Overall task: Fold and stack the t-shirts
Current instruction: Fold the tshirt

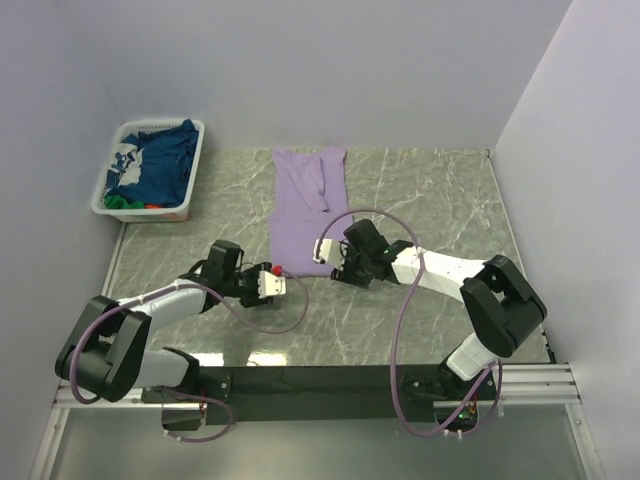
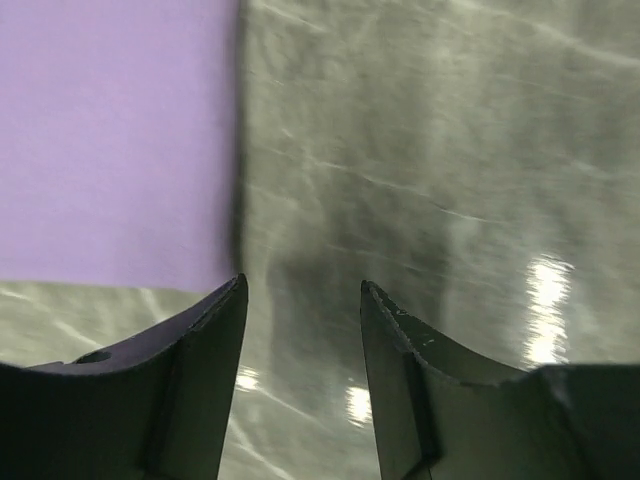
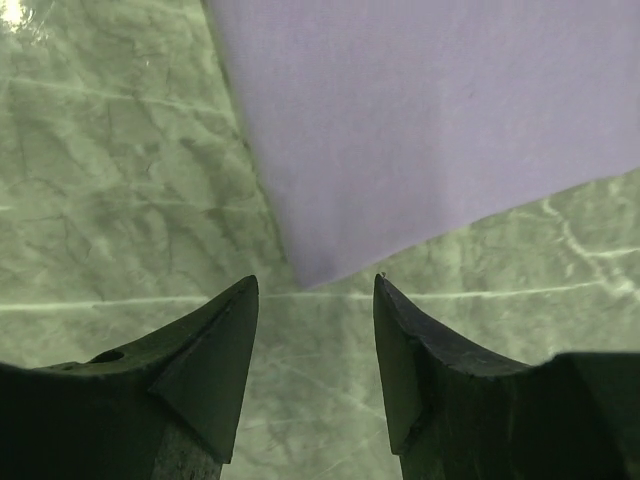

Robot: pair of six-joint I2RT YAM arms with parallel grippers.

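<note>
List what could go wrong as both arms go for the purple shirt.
The left gripper, open, hangs over bare table beside the lavender shirt; closing here may grab nothing.
The right gripper, open, faces only the shirt's corner; it may pinch just one layer.
The right arm's cable loops near the shirt and might drag it.

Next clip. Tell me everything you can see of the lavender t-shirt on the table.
The lavender t-shirt is plain, soft-looking cloth with no print visible. It lies flat on the marble-patterned table, folded into a long narrow strip running away from the arms, with a flap of cloth folded over near its far end. Its near edge looks straight. The open right gripper sits at its near right corner and the open left gripper beside its near left corner; neither grips it.
</note>
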